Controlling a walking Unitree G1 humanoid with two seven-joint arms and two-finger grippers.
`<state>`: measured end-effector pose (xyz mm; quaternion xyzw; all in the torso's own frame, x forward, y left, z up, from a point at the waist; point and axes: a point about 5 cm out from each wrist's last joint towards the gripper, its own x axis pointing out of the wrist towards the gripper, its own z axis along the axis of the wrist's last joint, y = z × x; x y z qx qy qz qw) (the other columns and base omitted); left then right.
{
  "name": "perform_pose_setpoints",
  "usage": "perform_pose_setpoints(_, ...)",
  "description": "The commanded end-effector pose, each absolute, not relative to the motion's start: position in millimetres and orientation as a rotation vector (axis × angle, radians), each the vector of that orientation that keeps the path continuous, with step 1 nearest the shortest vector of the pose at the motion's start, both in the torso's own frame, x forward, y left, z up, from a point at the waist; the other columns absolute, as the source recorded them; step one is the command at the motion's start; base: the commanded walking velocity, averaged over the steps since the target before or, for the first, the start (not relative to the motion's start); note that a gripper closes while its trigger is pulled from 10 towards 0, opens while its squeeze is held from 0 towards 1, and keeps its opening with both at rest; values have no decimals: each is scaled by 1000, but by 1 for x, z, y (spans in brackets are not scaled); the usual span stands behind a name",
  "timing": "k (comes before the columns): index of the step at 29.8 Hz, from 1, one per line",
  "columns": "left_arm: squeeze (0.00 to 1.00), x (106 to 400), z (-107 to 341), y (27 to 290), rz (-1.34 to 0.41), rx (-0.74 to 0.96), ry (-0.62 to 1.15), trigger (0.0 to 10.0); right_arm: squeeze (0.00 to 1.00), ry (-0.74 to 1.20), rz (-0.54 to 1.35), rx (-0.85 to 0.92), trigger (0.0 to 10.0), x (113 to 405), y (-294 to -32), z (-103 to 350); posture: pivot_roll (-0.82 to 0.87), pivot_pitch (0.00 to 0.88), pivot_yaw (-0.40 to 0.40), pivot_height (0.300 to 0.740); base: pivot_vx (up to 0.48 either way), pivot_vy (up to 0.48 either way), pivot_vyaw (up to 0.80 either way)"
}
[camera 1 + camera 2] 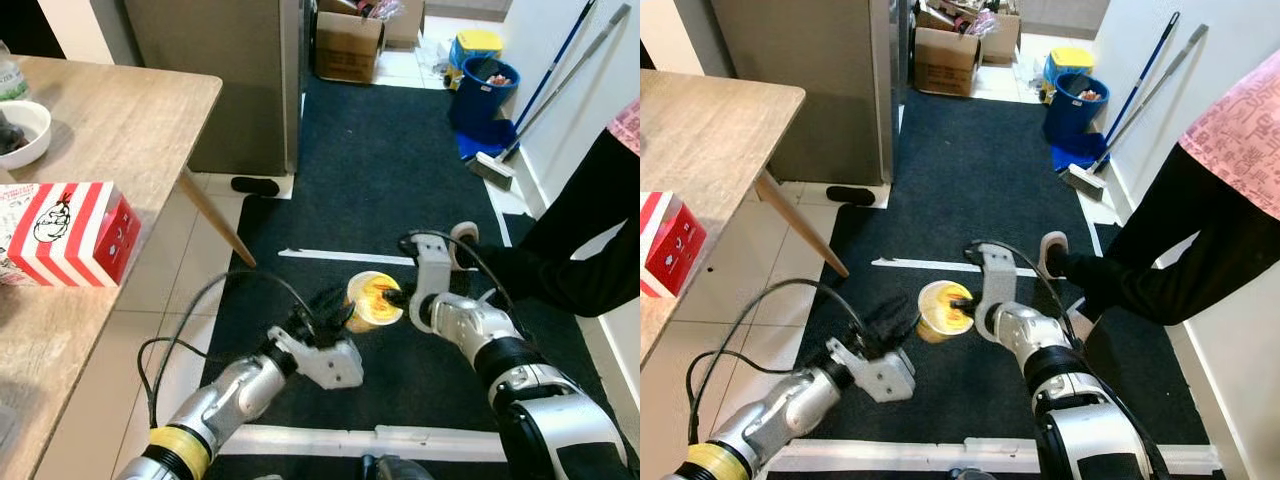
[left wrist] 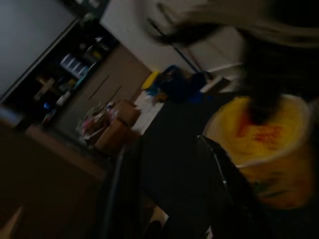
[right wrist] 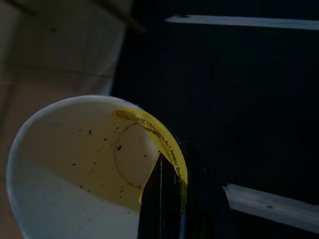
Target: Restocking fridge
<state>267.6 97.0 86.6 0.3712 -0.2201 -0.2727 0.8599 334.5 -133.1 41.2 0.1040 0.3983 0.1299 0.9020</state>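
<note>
A yellow paper cup (image 1: 373, 300) hangs tilted over the dark mat, its open mouth turned toward my right arm. My right gripper (image 1: 397, 297) is shut on its rim; in the right wrist view one black finger (image 3: 162, 199) lies inside the cup (image 3: 75, 164) and the other outside. My left gripper (image 1: 325, 312) is open just left of the cup, fingertips close to its wall; the left wrist view shows the cup (image 2: 264, 149) beside the spread fingers (image 2: 224, 189), not between them. The grey fridge (image 1: 220, 80) stands ahead on the left, door closed.
A wooden table (image 1: 110, 120) at left carries a red-and-white striped box (image 1: 70, 235) and a white bowl (image 1: 20, 130). A person (image 1: 590, 240) stands at right, one foot (image 1: 465, 238) on the mat near my right arm. Cardboard box (image 1: 348, 45), blue bucket (image 1: 485, 95), brooms behind.
</note>
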Motion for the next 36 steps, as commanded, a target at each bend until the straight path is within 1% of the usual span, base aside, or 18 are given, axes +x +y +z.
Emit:
perform_pose_setpoints(1, 0, 268, 88, 96, -553, 706, -421, 10000, 0, 826, 191, 219, 10000, 329, -147, 32, 29, 120, -103, 740, 0, 0, 0)
perform_pose_setpoints(2, 0, 272, 88, 98, -533, 671, -384, 10000, 0, 809, 150, 220, 10000, 327, -153, 29, 31, 119, -103, 740, 0, 0, 0)
perform_pose_setpoints(3, 0, 275, 80, 104, -505, 643, -306, 10000, 0, 784, 83, 245, 10000, 324, -162, 24, 31, 115, -102, 740, 0, 0, 0)
perform_pose_setpoints(4, 0, 275, 80, 104, -505, 643, -306, 10000, 0, 784, 83, 245, 10000, 324, -162, 24, 31, 115, -102, 740, 0, 0, 0)
perform_pose_setpoints(7, 0, 274, 50, 122, -418, 568, -84, 10000, 0, 711, -84, 270, 10000, 313, -186, 12, 23, 112, -90, 740, 0, 0, 0)
perform_pose_setpoints(8, 0, 274, 50, 122, -418, 568, -84, 10000, 0, 711, -84, 270, 10000, 313, -186, 12, 23, 112, -90, 740, 0, 0, 0)
perform_pose_setpoints(9, 0, 272, 41, 127, -390, 542, -24, 10000, 0, 692, -121, 269, 10000, 308, -192, 8, 17, 112, -85, 740, 0, 0, 0)
perform_pose_setpoints(10, 0, 266, 23, 135, -342, 493, 97, 10000, 0, 681, -183, 285, 10000, 293, -203, -3, 7, 110, -76, 740, 0, 0, 0)
perform_pose_setpoints(11, 0, 266, 23, 135, -342, 493, 97, 10000, 0, 681, -183, 285, 10000, 293, -203, -3, 7, 110, -76, 740, 0, 0, 0)
perform_pose_setpoints(13, 0, 262, 11, 140, -300, 434, 195, 10000, 0, 680, -228, 277, 10000, 280, -212, -13, 1, 108, -68, 740, 0, 0, 0)
perform_pose_setpoints(14, 0, 262, 11, 140, -300, 434, 195, 10000, 0, 680, -228, 277, 10000, 280, -212, -13, 1, 108, -68, 740, 0, 0, 0)
perform_pose_setpoints(15, 0, 261, 5, 143, -274, 389, 244, 10000, 0, 682, -255, 253, 10000, 271, -219, -19, 0, 107, -66, 740, 0, 0, 0)
perform_pose_setpoints(16, 0, 258, -4, 148, -205, 302, 331, 10000, 0, 689, -334, 234, 10000, 249, -234, -32, -11, 103, -53, 740, 0, 0, 0)
perform_pose_setpoints(19, 0, 257, -9, 152, -166, 265, 366, 10000, 0, 695, -370, 230, 10000, 237, -242, -38, -14, 100, -47, 740, 0, 0, 0)
perform_pose_setpoints(20, 0, 255, -14, 157, -107, 214, 412, 10000, 0, 691, -394, 216, 10000, 224, -248, -44, -18, 97, -43, 740, 0, 0, 0)
perform_pose_setpoints(23, 0, 251, -24, 166, -18, 125, 487, 10000, 0, 660, -380, 161, 10000, 212, -253, -47, -20, 91, -44, 740, 0, 0, 0)
perform_pose_setpoints(28, 0, 251, -25, 168, -10, 125, 499, 10000, 0, 603, -352, 123, 10000, 212, -251, -44, -18, 89, -46, 740, 0, 0, 0)
perform_pose_setpoints(36, 0, 257, -20, 167, -51, 145, 465, 10000, 0, 498, -291, 104, 10000, 226, -238, -34, -11, 92, -44, 740, 0, 0, 0)
